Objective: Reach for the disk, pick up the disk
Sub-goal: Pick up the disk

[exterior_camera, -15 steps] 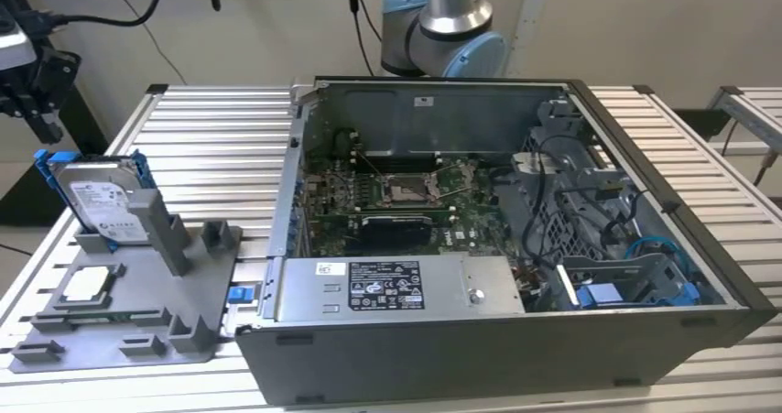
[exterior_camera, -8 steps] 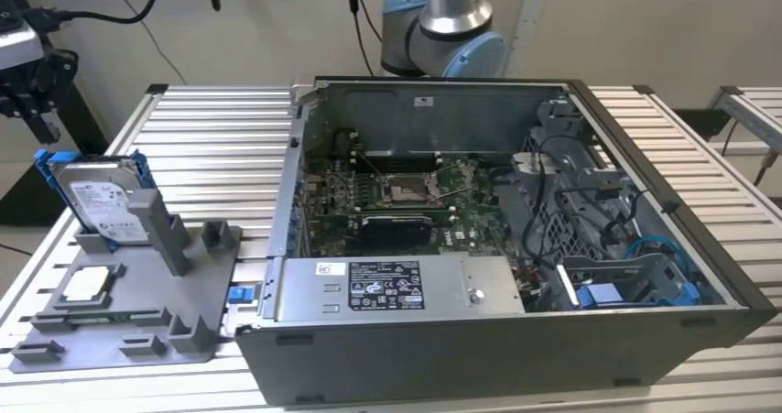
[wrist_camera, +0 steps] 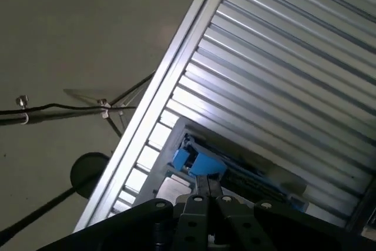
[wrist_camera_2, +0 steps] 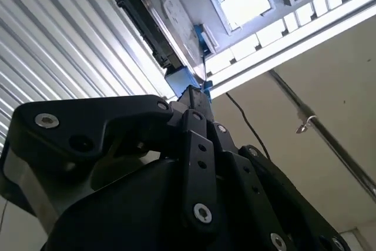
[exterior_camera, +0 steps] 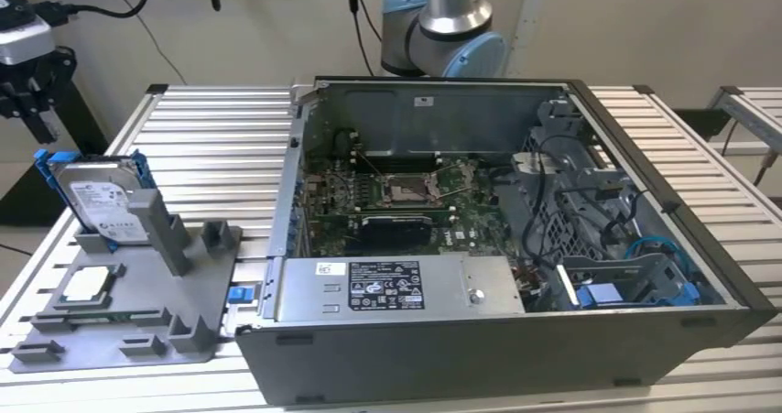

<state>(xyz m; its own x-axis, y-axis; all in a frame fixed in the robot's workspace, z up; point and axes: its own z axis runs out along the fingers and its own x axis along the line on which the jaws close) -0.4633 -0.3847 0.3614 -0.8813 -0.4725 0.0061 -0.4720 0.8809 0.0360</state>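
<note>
**Reach under way, disk not yet gripped**

In the exterior view the disk (exterior_camera: 104, 198) stands on edge in a grey holder (exterior_camera: 165, 234). The holder sits on the ribbed metal surface (exterior_camera: 208, 129), to the exterior view's left of the open computer case (exterior_camera: 489, 363). The end effector (exterior_camera: 31, 111) hangs above the disk and off toward the exterior view's left, apart from it. A small square chip (exterior_camera: 92, 285) lies in a low part of the same holder.

In the second wrist view the end effector (wrist_camera_2: 198, 99) points toward the disk (wrist_camera_2: 161, 22). The blue bracket is near the fingertips, but no contact shows. The fingers lie pressed together with nothing between them.

In the first wrist view the end effector (wrist_camera: 207, 185) lines up with the blue bracket end of the disk (wrist_camera: 197, 163).

By my reading the reach is partly done. The last closing-in, the grasp and the lift are all left.
</note>
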